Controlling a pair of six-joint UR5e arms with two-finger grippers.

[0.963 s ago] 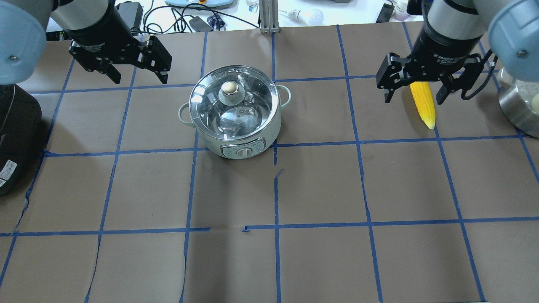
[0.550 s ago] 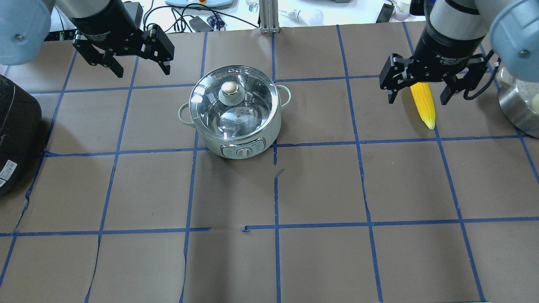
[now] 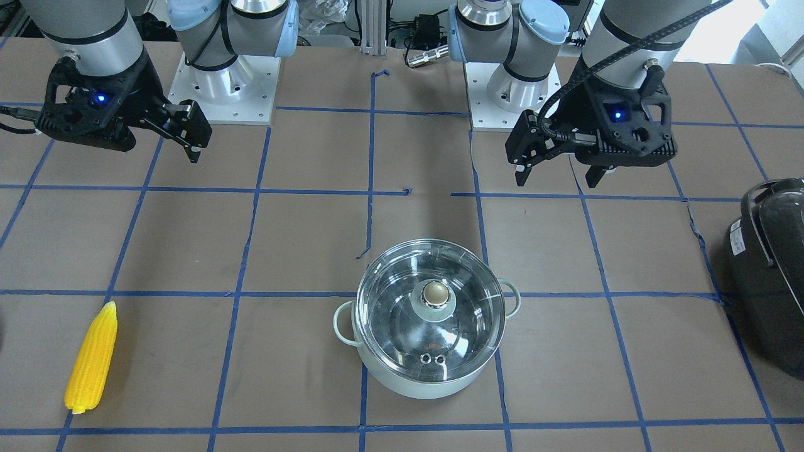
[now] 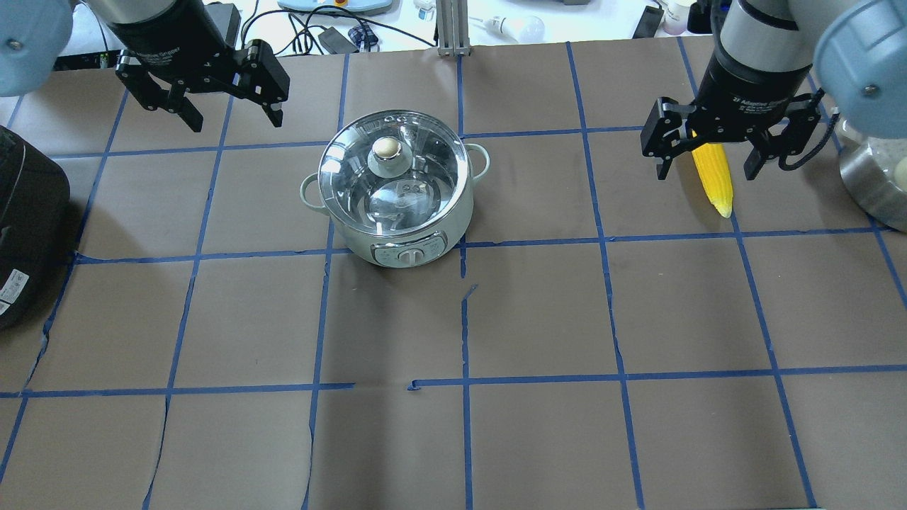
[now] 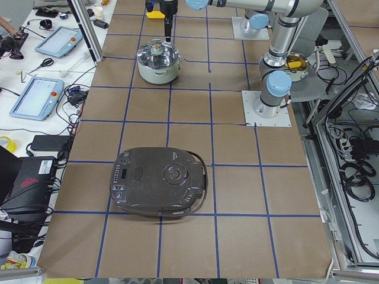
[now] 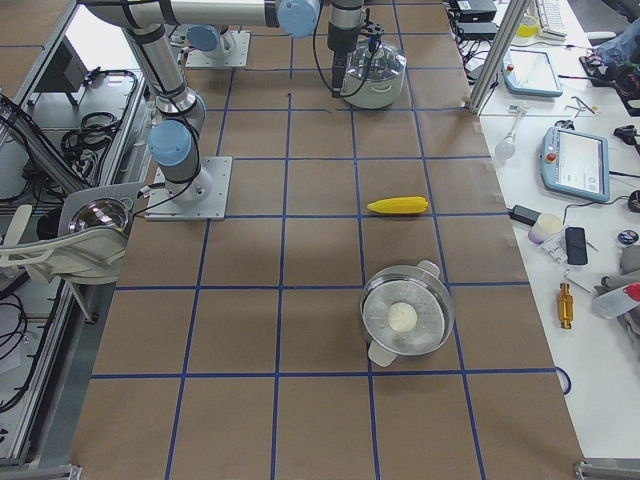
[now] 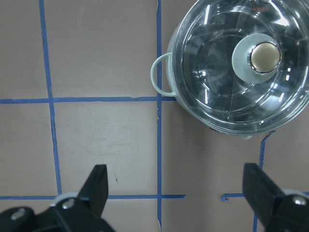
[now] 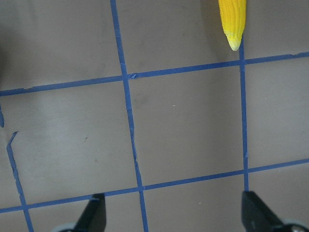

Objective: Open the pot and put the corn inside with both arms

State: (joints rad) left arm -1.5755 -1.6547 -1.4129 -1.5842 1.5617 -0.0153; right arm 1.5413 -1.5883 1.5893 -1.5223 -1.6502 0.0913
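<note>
Pot (image 4: 354, 241) sits lidded, corn (image 4: 712, 177) well apart. I hold left gripper (image 4: 235, 122) wide short of the lid (image 4: 393, 177), right gripper (image 4: 706, 173) wide short of corn, each poised for its own.

Corn (image 4: 714, 180) top behind right pincer (image 4: 707, 174)

Jaws apart on left arm (image 3: 628, 25); right arm (image 3: 81, 22) too

mint-green pot (image 4: 425, 234), yellow kernel-textured corn (image 4: 713, 177)
</note>
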